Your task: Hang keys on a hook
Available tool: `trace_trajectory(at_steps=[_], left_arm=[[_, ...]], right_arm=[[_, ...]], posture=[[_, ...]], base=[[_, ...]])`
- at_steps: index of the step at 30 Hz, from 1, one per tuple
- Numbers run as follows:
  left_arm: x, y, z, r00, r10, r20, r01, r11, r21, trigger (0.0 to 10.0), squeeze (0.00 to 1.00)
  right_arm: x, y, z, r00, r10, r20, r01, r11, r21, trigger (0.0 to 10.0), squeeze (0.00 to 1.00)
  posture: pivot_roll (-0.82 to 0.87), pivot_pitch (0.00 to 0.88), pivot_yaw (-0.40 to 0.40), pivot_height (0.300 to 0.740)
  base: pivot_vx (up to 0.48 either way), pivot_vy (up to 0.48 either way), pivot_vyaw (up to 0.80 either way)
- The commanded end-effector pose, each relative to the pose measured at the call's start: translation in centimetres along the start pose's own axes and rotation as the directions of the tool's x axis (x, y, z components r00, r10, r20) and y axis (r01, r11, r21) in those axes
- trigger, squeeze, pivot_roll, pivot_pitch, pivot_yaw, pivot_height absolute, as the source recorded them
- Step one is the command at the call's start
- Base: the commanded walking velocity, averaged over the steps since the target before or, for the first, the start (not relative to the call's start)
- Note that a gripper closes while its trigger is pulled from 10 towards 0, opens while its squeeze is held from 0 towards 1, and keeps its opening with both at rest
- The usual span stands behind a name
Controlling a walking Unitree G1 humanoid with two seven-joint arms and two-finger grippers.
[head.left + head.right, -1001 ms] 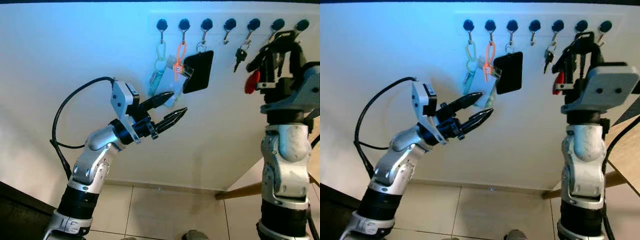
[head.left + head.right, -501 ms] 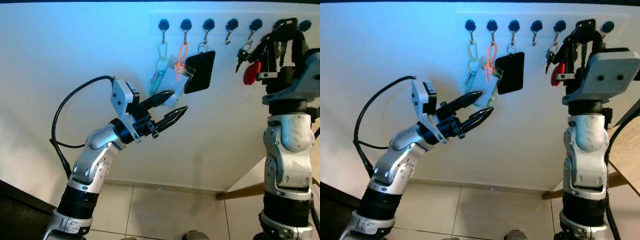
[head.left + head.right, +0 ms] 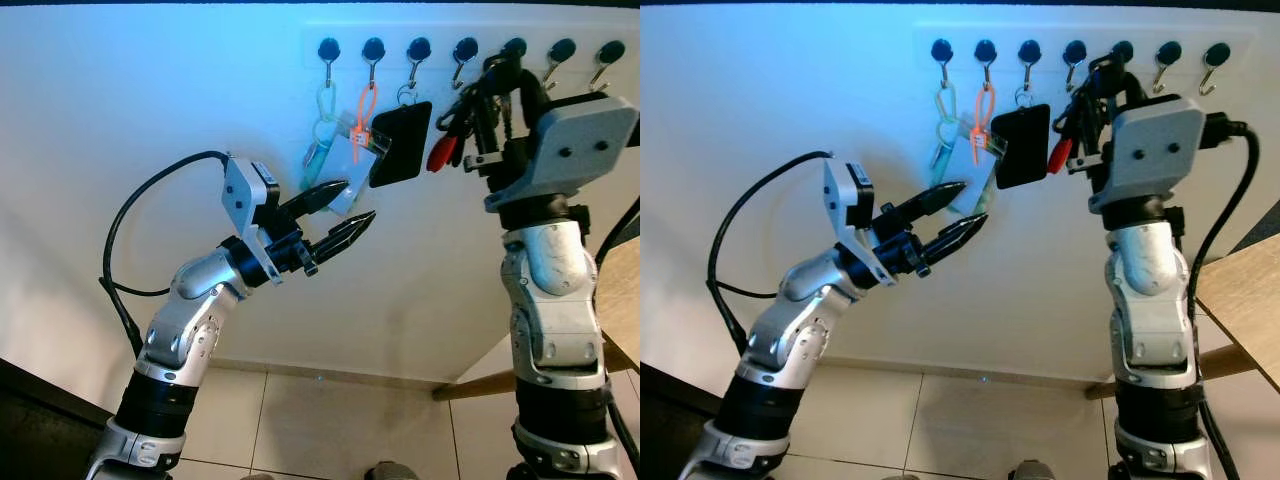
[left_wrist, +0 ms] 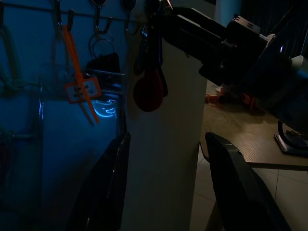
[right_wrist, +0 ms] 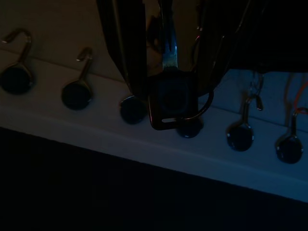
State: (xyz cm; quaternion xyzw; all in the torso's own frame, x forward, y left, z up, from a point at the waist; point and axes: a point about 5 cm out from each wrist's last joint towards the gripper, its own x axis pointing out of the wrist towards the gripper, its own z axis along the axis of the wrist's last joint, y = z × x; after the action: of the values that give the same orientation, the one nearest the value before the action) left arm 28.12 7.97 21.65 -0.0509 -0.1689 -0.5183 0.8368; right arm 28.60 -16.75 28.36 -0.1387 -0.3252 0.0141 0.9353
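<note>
Seven black-knobbed metal hooks run along a white rail high on the white wall. Left eye view: right gripper raised to the rail beside the fifth knob, fingers closed on the bunch of dark keys with a red fob; the fob hangs down just below the fourth hook, beside a black rectangular tag on the third hook. Pale green loop hangs on the first hook, orange strap with a label on the second. The two hooks at the right end of the rail carry nothing. Left gripper held up below the green loop and orange strap, fingers parted, holding nothing. Tiled floor below; edge of a wooden desk at far right.

Right eye view: same layout; red fob sits just right of the black tag.

Left wrist view: dark. Left gripper fingers spread apart; beyond them the orange strap, a key ring with the black tag, and the red fob hanging from the right gripper.

Right wrist view: very dark. A square black key head on a ring sits between the right gripper's fingers, right against the rail between two knobs. Cannot tell if the ring is on a hook.
</note>
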Motion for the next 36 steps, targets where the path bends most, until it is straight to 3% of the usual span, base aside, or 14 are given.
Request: trace_trajectory(at_steps=[1,15,26,36], left_arm=[[0.2,-0.2,0.3,1.000,-0.014,0.007,0.014,1.000,0.004,10.0,0.00],[0.3,-0.3,0.3,1.000,-0.017,0.008,0.017,1.000,0.005,10.0,0.00],[0.2,-0.1,0.4,1.000,-0.006,0.008,0.006,1.000,0.010,10.0,0.00],[0.2,0.1,0.4,1.000,0.003,0.008,-0.003,1.000,0.015,10.0,0.00]], right_arm=[[0.3,0.3,0.3,1.000,0.009,0.025,-0.008,1.000,-0.005,10.0,0.00],[2.1,1.0,0.3,0.998,0.029,0.062,-0.028,0.999,-0.020,10.0,0.00],[2.4,2.2,-0.3,0.994,0.088,0.062,-0.088,0.996,-0.012,10.0,0.00],[2.2,3.6,-2.1,0.981,0.192,-0.004,-0.192,0.981,-0.042,10.0,0.00]], posture=[[-0.01,0.089,0.034,0.740],[0.00,0.077,0.033,0.740],[0.00,0.077,0.033,0.740],[0.01,0.080,0.031,0.740]], base=[[0.000,0.000,0.00],[0.000,0.000,0.00],[0.000,0.000,0.00],[0.000,0.000,0.00]])
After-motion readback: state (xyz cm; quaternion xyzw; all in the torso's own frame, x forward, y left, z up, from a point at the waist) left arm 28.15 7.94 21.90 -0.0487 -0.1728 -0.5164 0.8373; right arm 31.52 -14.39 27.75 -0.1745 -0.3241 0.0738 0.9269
